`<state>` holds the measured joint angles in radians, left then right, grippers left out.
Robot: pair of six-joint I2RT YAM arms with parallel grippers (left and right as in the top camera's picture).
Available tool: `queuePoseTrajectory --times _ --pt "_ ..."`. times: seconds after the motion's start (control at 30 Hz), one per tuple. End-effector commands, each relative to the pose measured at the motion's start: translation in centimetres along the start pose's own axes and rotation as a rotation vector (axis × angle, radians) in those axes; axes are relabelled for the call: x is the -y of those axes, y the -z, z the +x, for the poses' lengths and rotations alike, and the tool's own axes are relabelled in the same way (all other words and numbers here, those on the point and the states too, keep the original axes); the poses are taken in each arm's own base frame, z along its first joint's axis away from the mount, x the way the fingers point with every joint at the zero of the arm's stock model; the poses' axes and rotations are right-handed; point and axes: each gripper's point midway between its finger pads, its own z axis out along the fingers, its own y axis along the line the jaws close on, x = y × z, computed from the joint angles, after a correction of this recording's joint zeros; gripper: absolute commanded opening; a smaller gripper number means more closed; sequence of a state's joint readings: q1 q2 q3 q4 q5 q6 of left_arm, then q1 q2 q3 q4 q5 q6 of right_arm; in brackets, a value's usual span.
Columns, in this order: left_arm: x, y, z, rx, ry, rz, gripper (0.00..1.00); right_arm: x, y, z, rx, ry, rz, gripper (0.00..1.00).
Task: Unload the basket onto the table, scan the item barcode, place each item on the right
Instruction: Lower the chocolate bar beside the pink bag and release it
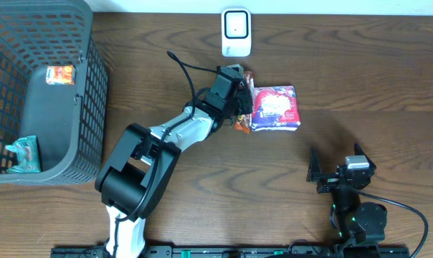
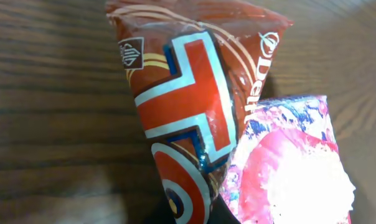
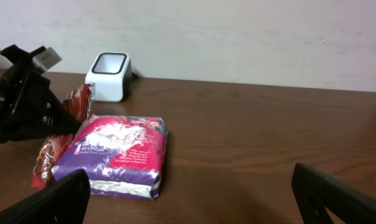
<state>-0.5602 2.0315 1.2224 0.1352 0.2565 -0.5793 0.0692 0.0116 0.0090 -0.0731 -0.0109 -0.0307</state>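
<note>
Snack packet (image 2: 188, 106), red, sits pinched in the closed left claw (image 1: 240, 104), touching the purple pack (image 1: 276, 107); right claw (image 1: 337, 170) open.

Left arm (image 1: 175, 135) stretched toward mid-table, left gripper (image 1: 239, 97) clamped on a red packet (image 2: 188, 112); right arm (image 1: 356, 215) folded near its base, right gripper (image 1: 337, 165) spread wide.

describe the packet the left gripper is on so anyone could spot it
Find the white scanner at the far side; in front of it lies a purple-pink pack. Against that pack's side, in the left gripper, is the red packet: narrower, with a blue-edged cross.
</note>
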Motion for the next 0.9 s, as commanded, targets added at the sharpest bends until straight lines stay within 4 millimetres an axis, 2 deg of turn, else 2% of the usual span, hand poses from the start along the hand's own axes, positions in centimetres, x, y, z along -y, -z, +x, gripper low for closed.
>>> queuePoseTrajectory --times 0.0,0.13,0.27,0.33,0.43,0.47,0.53,0.63,0.77,0.87 --pt "-0.5 0.5 -1.3 0.03 -0.022 -0.024 0.07 0.2 0.0 0.1 0.0 0.008 0.008 0.99" --pt "-3.7 1.7 -2.1 0.067 -0.016 -0.188 0.08 0.2 0.0 0.1 0.0 0.008 0.008 0.99" --pt "-4.7 2.3 -1.5 0.044 -0.011 -0.25 0.08 0.2 0.0 0.1 0.0 0.008 0.008 0.99" --pt "-4.9 2.3 -0.9 0.024 -0.013 -0.26 0.17 0.2 0.0 0.1 0.0 0.008 0.008 0.99" --pt "-4.8 2.3 -0.6 0.012 -0.014 -0.26 0.45 0.2 0.0 0.1 0.0 0.008 0.008 0.99" --pt "-4.5 2.4 -0.7 0.013 -0.02 -0.25 0.55 0.2 0.0 0.1 0.0 0.008 0.008 0.99" --pt "-3.7 2.8 -1.2 0.019 -0.054 -0.224 0.57 0.2 0.0 0.1 0.001 0.008 0.008 0.99" --pt "-1.6 4.6 -3.0 0.066 -0.095 -0.179 0.58 0.2 0.0 0.1 0.0 0.008 0.008 0.99" --pt "2.0 9.4 -6.7 0.19 -0.109 -0.104 0.57 0.2 0.0 0.1 0.0 0.008 0.008 0.99" --pt "4.4 14.4 -9.7 0.305 -0.115 -0.045 0.57 0.2 0.0 0.1 0.0 0.008 0.008 0.99"
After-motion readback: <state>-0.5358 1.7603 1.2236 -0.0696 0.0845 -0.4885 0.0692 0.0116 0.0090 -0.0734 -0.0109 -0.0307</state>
